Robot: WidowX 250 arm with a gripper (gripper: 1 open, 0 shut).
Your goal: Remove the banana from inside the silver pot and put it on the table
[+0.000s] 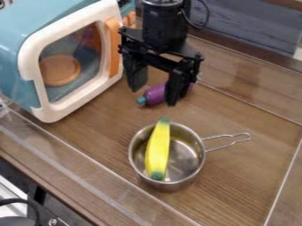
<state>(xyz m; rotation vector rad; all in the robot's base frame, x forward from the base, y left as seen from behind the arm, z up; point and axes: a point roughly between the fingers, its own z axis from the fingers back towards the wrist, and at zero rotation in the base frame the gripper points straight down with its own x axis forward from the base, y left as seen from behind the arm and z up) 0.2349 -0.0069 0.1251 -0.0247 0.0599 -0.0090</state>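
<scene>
The yellow banana (158, 147) with its green tip lies across the inside of the silver pot (189, 161), which sits on the brown table (253, 97) at front center. The pot's wire loop handle points right. My black gripper (157, 89) hangs pointing down behind and above the pot, its fingers (132, 83) spread apart and open, with the purple eggplant showing between them. It is clear of the banana and the pot.
A teal and cream toy microwave (59, 53) with its orange-lit door stands at the left. A purple toy eggplant (156, 93) lies just behind the gripper, partly hidden by it. A clear plastic rim (71, 150) runs along the table's front edge.
</scene>
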